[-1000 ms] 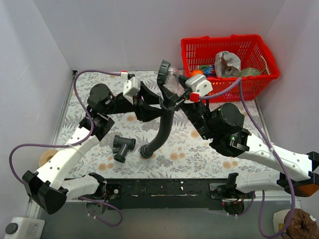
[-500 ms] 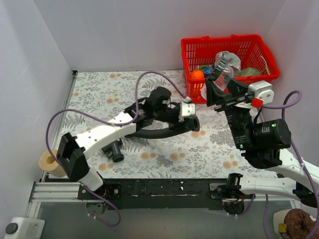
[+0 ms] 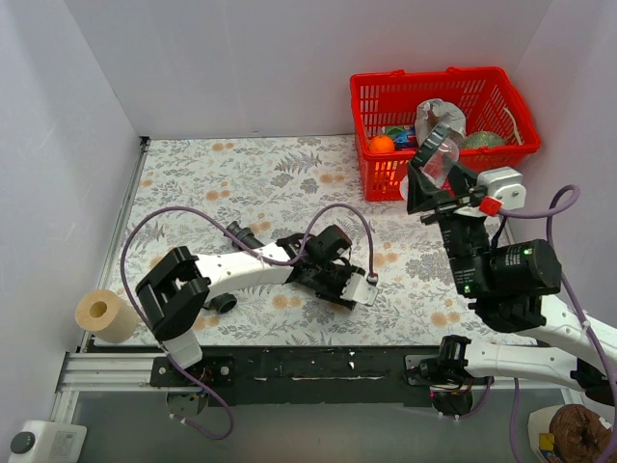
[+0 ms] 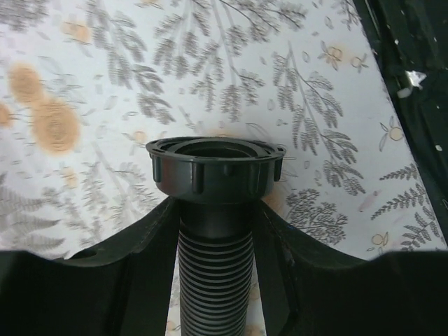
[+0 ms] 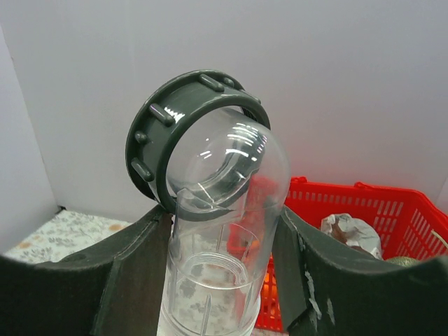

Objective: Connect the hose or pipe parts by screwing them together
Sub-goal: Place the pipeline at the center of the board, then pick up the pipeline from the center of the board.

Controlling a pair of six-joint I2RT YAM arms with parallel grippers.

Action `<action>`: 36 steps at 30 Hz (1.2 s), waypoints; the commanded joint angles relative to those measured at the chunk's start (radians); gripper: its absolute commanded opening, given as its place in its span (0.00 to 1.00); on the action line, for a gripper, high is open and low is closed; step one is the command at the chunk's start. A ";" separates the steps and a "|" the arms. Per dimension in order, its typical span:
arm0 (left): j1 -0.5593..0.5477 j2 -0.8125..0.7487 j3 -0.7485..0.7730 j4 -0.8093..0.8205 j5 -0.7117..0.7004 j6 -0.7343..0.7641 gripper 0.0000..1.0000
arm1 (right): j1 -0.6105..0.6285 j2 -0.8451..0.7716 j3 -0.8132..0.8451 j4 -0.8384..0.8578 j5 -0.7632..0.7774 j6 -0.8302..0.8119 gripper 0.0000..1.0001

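My left gripper (image 3: 337,282) lies low over the table's front middle, shut on the black ribbed hose (image 4: 215,273) just behind its smooth collar (image 4: 215,171). In the top view the arm covers most of the hose; its other end (image 3: 243,234) pokes out behind the arm. The dark grey T-shaped fitting (image 3: 224,302) lies on the table, partly hidden by the left arm. In front of the basket my right gripper (image 3: 434,183) is raised, shut on a clear elbow pipe (image 5: 224,231) with a dark grey ribbed nut (image 5: 157,133) on its top.
A red basket (image 3: 501,96) with an orange ball and crumpled wrappers stands at the back right, just behind the right gripper. A tape roll (image 3: 101,315) sits at the front left edge. Purple cables (image 3: 145,227) loop over the floral mat. White walls close three sides.
The left arm has swung down and toward the front edge, dragging the hose with it. The right arm carried the clear pipe from the middle to the basket and is still moving.
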 commanded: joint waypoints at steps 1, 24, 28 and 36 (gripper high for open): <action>-0.015 0.062 -0.047 0.015 -0.003 0.039 0.02 | 0.000 -0.013 -0.047 0.055 0.065 0.006 0.01; -0.021 0.279 0.153 -0.122 0.057 0.033 0.98 | -0.001 -0.165 -0.186 -0.097 0.064 0.182 0.01; -0.019 0.318 0.206 -0.130 0.075 0.037 0.98 | -0.001 -0.164 -0.196 -0.093 0.062 0.179 0.01; -0.021 0.308 0.175 -0.128 0.106 0.097 0.98 | -0.001 -0.170 -0.190 -0.099 0.061 0.176 0.01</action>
